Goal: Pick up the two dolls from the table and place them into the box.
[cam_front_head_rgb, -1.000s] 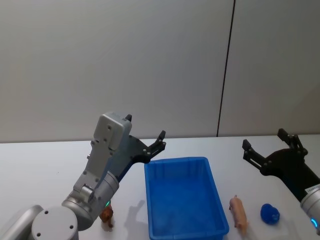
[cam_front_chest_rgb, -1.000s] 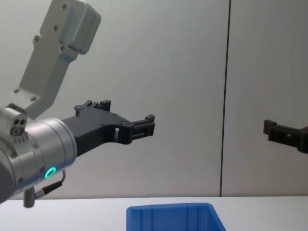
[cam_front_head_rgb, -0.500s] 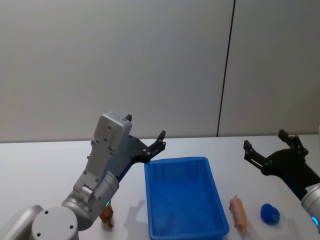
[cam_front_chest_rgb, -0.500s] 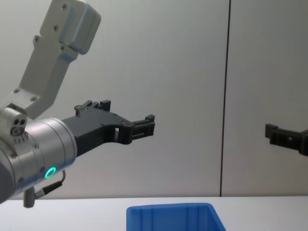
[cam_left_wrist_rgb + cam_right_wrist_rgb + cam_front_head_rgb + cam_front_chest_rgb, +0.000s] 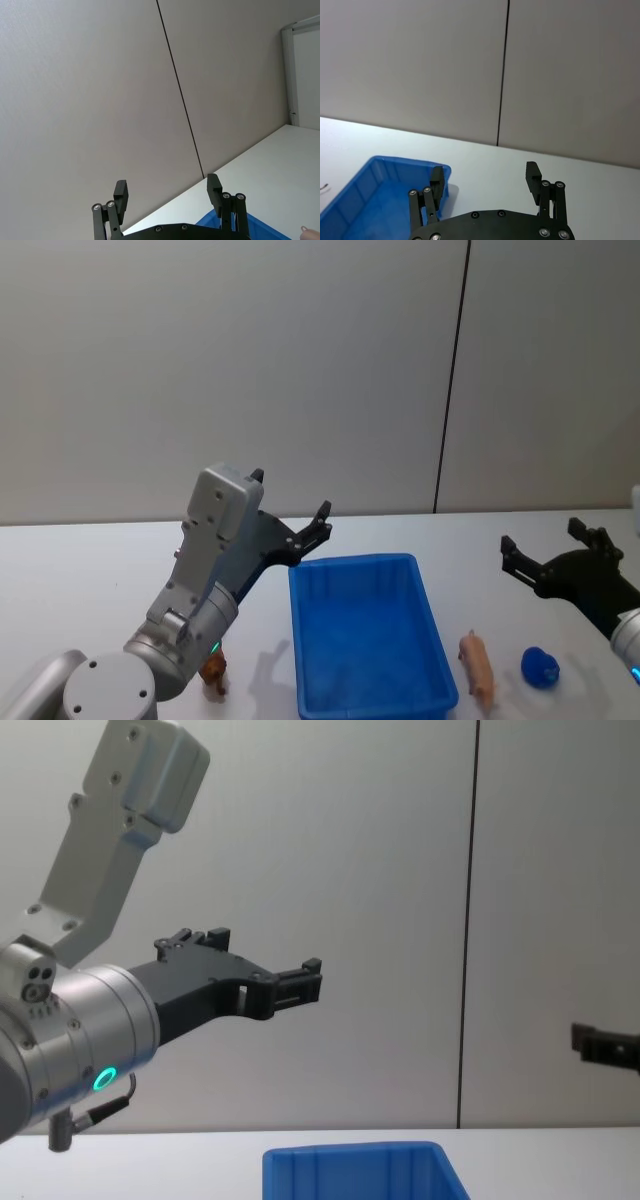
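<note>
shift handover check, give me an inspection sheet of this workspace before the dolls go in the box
surface: white table, smooth.
job's things: blue box at centre, nothing seen inside; brown doll on the table left of it; pink doll lying on the table right of it.
clutter: small blue object beside the pink doll.
hands: left hand open, raised near the box's far left corner; right hand open, above the table right of the box; both hold nothing.
cables: a short dark one with a plug at the left arm's wrist.
surroundings: grey wall with a dark vertical seam.

Box (image 5: 352,561) smooth, slightly glossy blue plastic; table (image 5: 90,560) smooth matt white; left arm (image 5: 215,530) matt silver-grey metal
</note>
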